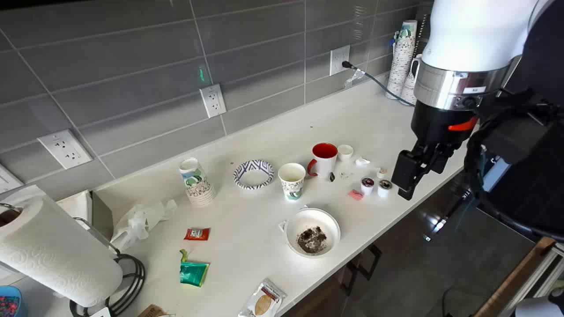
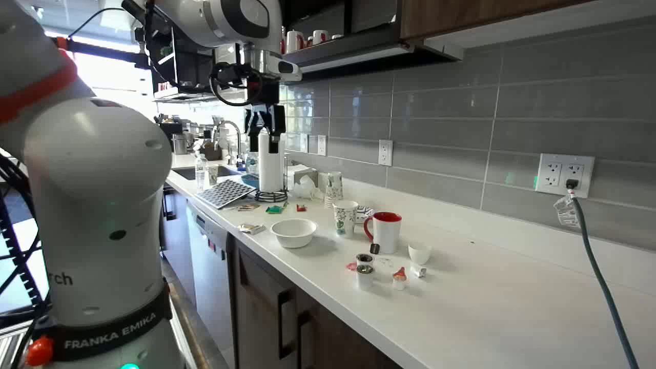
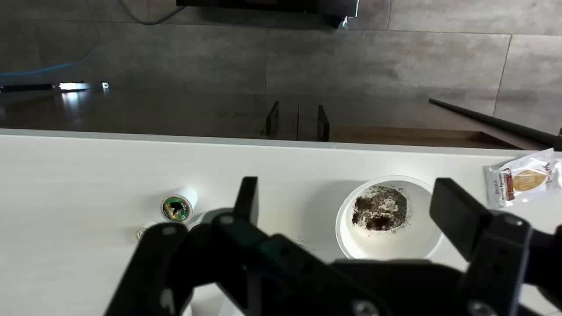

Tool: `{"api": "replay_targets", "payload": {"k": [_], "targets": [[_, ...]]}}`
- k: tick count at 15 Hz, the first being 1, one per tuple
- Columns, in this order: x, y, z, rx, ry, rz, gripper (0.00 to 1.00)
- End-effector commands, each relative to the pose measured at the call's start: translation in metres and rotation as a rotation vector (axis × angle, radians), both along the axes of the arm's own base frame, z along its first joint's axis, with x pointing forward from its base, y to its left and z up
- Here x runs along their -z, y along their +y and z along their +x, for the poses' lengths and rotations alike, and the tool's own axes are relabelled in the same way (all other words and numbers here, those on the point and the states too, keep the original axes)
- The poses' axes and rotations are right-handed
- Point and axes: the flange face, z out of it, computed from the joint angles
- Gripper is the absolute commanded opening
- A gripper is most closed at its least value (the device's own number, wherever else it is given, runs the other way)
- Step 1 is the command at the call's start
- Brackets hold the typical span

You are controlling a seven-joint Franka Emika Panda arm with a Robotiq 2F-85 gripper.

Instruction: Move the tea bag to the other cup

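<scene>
The white mug with red inside and the patterned paper cup stand upright side by side on the counter; the mug and paper cup show in both exterior views. A small dark tag, also visible here, hangs at or rests against the mug's side; I cannot tell which. The tea bag itself is hidden. My gripper is open and empty, high above the counter, apart from both cups. In the wrist view its spread fingers have nothing between them; the gripper's body covers the cups.
A white bowl with dark grounds stands near the counter's front edge. Coffee pods, a small white cup and a pink scrap lie near the mug. A patterned paper bowl and stacked cups stand toward the wall.
</scene>
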Motion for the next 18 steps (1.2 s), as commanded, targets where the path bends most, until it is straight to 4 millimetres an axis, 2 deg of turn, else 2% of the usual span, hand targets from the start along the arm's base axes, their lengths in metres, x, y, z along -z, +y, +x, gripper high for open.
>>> {"api": "replay_targets", "payload": {"k": [1,8,15,17,18], "targets": [[0.000,0.000,0.000,0.000,0.001,0.000,1.00],[0.000,0.000,0.000,0.000,0.001,0.000,1.00],[0.038,-0.010,0.026,0.064,-0.171,0.043,1.00],[0.056,-0.015,0.032,0.068,-0.208,0.050,1.00],[0.072,-0.019,0.037,0.073,-0.211,0.059,1.00]]}}
